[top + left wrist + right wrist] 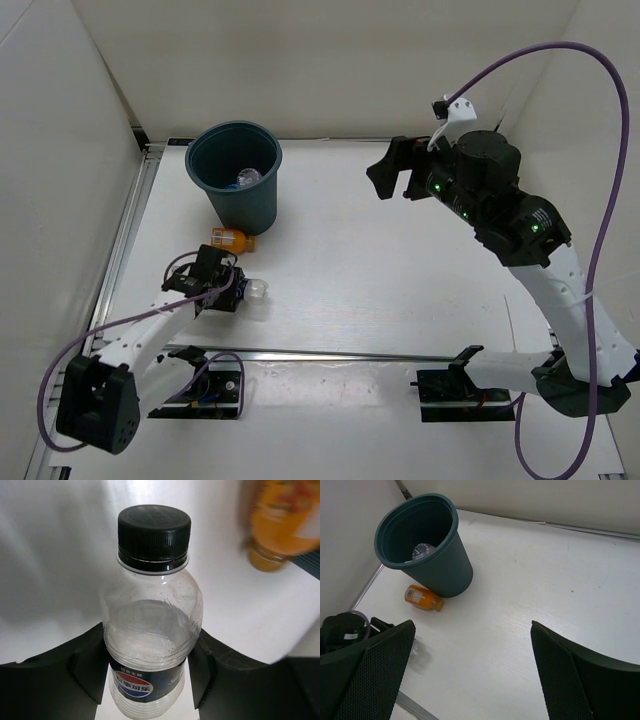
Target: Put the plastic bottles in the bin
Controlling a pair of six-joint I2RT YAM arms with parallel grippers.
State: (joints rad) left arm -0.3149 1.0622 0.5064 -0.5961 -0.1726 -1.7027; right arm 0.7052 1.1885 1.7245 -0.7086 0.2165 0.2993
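My left gripper (238, 290) (152, 645) is shut on a clear bottle with a dark label and black cap (152, 615), low over the table in front of the bin; the bottle's clear end pokes out to the right (257, 290). The short orange bottle (230, 240) (282, 525) (422, 597) lies on its side against the bin's foot. The dark teal bin (245, 215) (442, 572) stands at the back left with a clear bottle inside (248, 178) (422, 551). My right gripper (395, 170) (472, 625) is open, empty and raised at the back right.
White walls close in the table at the left, back and right. A metal rail (330, 353) runs across the near edge in front of the arm bases. My left arm (345, 630) shows at the lower left of the right wrist view.
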